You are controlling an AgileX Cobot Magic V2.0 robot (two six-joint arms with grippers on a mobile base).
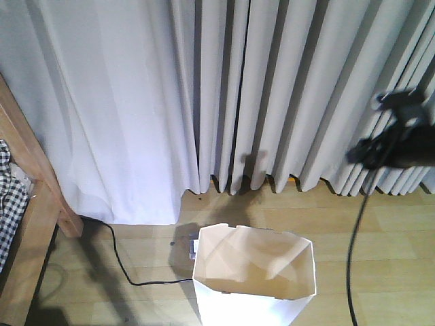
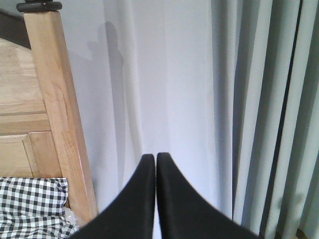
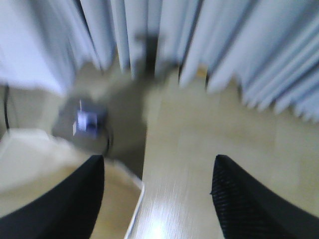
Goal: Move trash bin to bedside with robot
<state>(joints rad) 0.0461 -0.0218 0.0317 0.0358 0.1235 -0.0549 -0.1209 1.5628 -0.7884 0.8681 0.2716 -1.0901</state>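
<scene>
No readable writing or brand marks in any view. A small white block (image 1: 194,248) sits on the floor just behind the bin, at the end of a black cable (image 1: 119,261); any print on it is too small to read.

Room: light wood plank floor (image 1: 394,231), pale grey pleated curtains (image 1: 285,88) across the whole back, hanging to the floor. A smoother white panel (image 1: 115,115) hangs on the left side.

Trash bin (image 1: 255,268): white, faceted rim, standing upright on the floor at bottom centre of the front view. Inside looks empty as far as visible; bottom is cut off by the frame. The right wrist view shows its rim at lower left (image 3: 55,164), heavily blurred.

Bed (image 1: 34,197): wooden frame at the left edge of the front view, black-and-white checked bedding (image 1: 8,197) on it. Bin is apart from the bed, with open floor and the cable between them. The left wrist view shows the bedpost (image 2: 55,99) and checked bedding (image 2: 30,204) up close.

Left gripper (image 2: 156,199): fingers pressed together, nothing between them, pointed at the curtain beside the bedpost.

Right gripper (image 3: 157,199): fingers spread wide, nothing held, above the floor just right of the bin rim. In the front view the right arm (image 1: 397,139) hangs at the right edge with a cable (image 1: 355,251) trailing down.
</scene>
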